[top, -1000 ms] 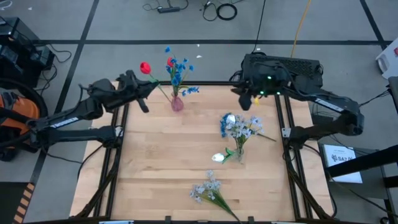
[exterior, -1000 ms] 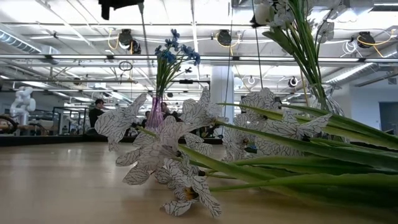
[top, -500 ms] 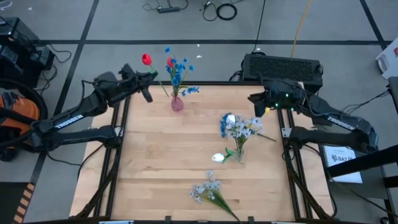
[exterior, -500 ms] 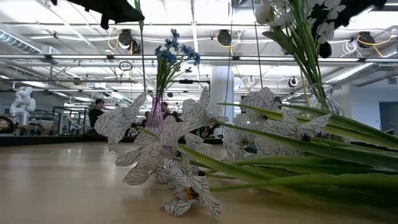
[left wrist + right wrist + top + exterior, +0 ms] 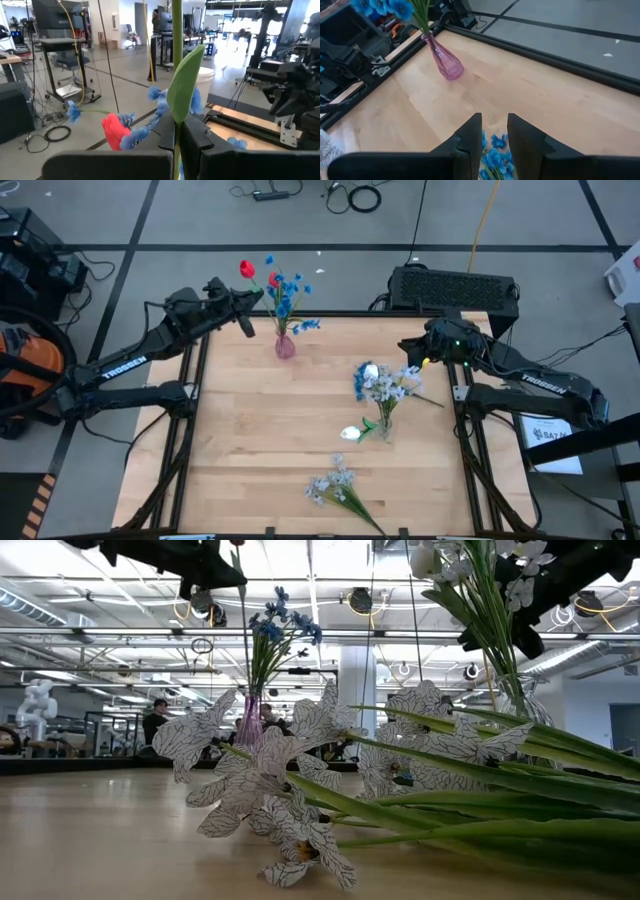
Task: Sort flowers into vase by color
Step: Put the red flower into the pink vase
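Note:
My left gripper point(image 5: 246, 308) is over the table's far-left edge, shut on a red tulip point(image 5: 246, 269), just left of the pink vase point(image 5: 285, 346). That vase stands on its base and holds blue sprays point(image 5: 287, 288) and another red bud point(image 5: 273, 280). My right gripper point(image 5: 410, 346), narrowly open and holding nothing, hovers near the far right, above the clear vase's pale sprays and a blue spray lying behind it. In the low view both arms, left point(image 5: 205, 565) and right point(image 5: 520, 600), show at the top. A white tulip point(image 5: 350, 433) and a pale spray point(image 5: 335, 485) lie flat on the table. My left gripper pinches the red tulip's green stem point(image 5: 176, 142) between its two fingers, below a leaf point(image 5: 185, 82). The fingers point(image 5: 195, 137) come about level from the table's left and lie across the stem. The tulip is lifted clear and upright, with its bud above the fingers.
The clear vase point(image 5: 385, 425) stands right of the table's middle. Black frame rails point(image 5: 190, 395) run along the table's sides. Bare wood point(image 5: 250, 440) spreads over the left half. A black box point(image 5: 455, 285) sits beyond the far edge, and people show far off in the low view.
My left gripper has carried the red tulip toward the table's far side, closer to the pink vase. My right gripper has come from the far edge toward the near side and lower, over the clear vase's flowers.

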### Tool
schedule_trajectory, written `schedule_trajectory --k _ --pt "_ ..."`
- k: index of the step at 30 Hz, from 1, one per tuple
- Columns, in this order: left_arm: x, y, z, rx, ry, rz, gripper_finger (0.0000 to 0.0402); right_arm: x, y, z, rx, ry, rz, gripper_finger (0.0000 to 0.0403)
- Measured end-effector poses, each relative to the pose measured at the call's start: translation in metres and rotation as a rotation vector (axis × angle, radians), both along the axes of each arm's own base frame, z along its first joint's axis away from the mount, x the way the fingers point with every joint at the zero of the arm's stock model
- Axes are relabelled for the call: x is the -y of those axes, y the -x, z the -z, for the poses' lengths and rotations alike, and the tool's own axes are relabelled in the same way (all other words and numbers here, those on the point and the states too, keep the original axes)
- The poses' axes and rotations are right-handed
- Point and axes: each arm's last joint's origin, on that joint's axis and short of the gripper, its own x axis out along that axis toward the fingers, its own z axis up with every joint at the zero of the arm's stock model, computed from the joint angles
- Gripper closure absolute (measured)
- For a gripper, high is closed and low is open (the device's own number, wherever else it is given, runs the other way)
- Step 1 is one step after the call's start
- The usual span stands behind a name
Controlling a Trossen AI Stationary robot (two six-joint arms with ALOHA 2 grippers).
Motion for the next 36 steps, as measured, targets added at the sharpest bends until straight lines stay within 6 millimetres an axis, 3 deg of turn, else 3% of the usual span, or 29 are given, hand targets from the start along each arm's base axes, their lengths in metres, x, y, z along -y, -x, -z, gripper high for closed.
schedule_trajectory --k 11,23,36 --pt "-0.013 -0.008 0.02 -0.049 0.052 -0.029 0.0394 0.001 0.0 -0.001 0.003 0.014 0.016 0.0319" --pt "-0.014 -0.005 0.069 -0.036 0.123 -0.021 0.0392 0.001 0.0 -0.001 0.002 0.017 0.014 0.0319" --pt "-0.021 -0.014 0.097 -0.109 0.204 -0.027 0.038 0.001 0.0 -0.002 0.01 0.017 0.017 0.0319"
